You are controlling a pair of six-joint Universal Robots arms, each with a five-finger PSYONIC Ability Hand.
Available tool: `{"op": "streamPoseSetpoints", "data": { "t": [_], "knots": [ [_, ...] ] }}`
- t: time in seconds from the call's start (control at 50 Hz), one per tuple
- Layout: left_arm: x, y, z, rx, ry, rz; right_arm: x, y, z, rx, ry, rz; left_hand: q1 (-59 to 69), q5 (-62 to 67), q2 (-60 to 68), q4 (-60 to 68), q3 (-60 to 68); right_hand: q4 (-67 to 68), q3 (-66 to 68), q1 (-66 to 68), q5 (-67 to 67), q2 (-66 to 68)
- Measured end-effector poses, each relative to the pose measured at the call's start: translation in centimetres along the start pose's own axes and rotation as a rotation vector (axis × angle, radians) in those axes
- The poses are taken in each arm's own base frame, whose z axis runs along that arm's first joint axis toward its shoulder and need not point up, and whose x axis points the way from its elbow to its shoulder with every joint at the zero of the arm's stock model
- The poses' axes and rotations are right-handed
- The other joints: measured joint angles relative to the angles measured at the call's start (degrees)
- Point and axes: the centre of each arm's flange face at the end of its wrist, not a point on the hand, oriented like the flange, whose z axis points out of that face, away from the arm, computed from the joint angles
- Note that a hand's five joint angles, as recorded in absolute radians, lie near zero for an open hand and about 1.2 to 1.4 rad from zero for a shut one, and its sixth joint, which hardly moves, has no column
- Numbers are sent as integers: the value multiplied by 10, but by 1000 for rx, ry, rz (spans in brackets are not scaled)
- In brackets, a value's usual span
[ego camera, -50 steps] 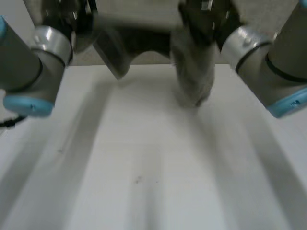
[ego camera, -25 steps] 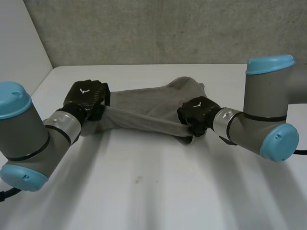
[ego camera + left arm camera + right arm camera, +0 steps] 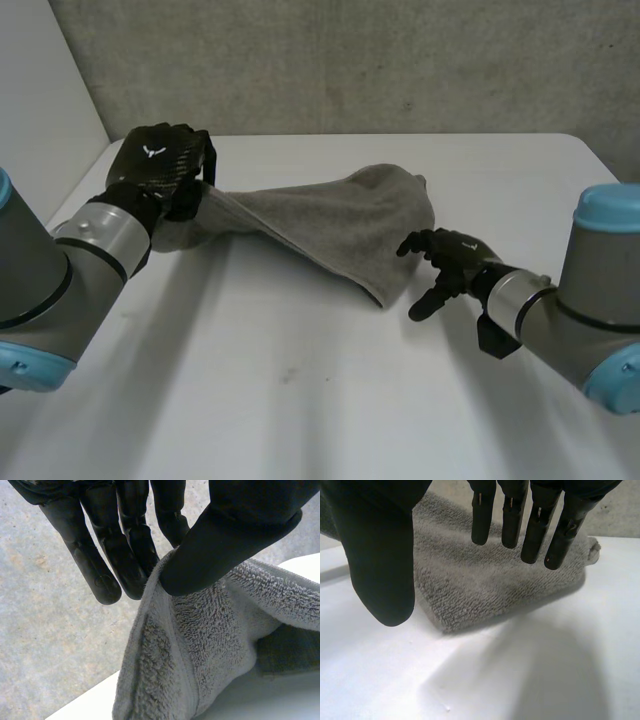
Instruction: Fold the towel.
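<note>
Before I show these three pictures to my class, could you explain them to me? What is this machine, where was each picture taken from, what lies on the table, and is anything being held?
This is a robot at a white table. Its left arm and right arm each end in a black hand.

The wide picture comes from a camera between and behind the arms, looking down. The other two come from cameras on the wrists, each looking along its own hand's palm.

A grey towel is on the table. The left hand holds one end of it up. In the left wrist view, the thumb pinches the towel's edge against the fingers.

The right hand is open and holds nothing. It is beside the towel's other end, which lies on the table.
</note>
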Motion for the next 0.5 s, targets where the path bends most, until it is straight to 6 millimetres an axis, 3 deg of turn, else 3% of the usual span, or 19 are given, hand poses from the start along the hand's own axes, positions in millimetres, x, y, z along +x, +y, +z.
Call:
{"op": "streamPoseSetpoints", "data": {
  "t": [0.32, 0.4, 0.5],
  "knots": [
    [0, 5, -1, -15, 0, -9, -38, 25, 44, 59, -15, -52, 0, 0, 0, 0, 0, 0, 0, 0, -2, 0],
    [0, 6, -1, -19, 1, -16, -37, 28, 57, 70, 12, -60, 0, 0, 0, 0, 0, 4, 3, 2, 6, 2],
    [0, 7, -1, -22, 1, -25, -31, 31, 70, 86, 66, -70, 0, 0, 0, 0, 0, 118, 112, 89, 111, 102]
  ]
}}
